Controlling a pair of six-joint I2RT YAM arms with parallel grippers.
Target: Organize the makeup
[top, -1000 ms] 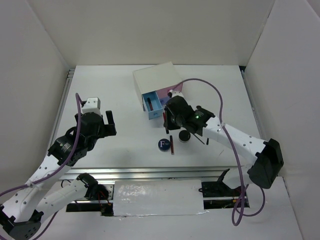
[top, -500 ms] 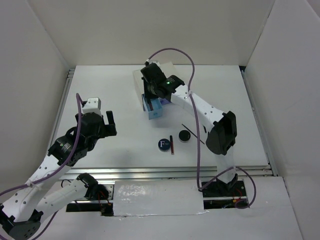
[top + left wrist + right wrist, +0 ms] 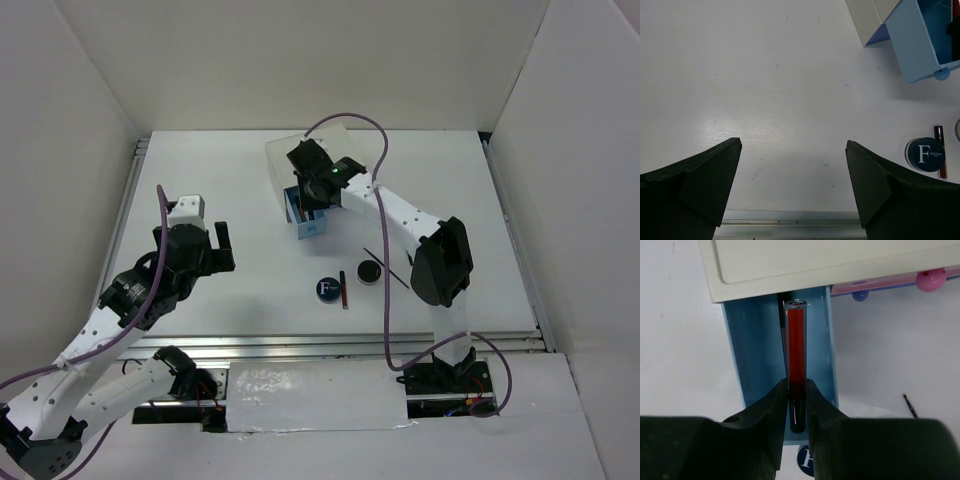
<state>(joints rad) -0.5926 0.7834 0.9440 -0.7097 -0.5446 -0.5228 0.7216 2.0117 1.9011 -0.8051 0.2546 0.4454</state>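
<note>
Near: left fingers (image 3: 793,145) spread wide and empty, hanging over bare tabletop (image 3: 765,75).
Middle: blue compact (image 3: 327,290) with red-black pencil (image 3: 343,290) just beside it; black jar (image 3: 369,271) and thin brush (image 3: 388,265) near.
Far: right fingers (image 3: 796,385) clamped on the dark lower end of red tube (image 3: 795,340), lengthwise over open blue drawer (image 3: 747,355) of white box (image 3: 815,260).
Tube is likely light, rigid, glossy and slippery. A hold nearer its middle would be steadier.
</note>
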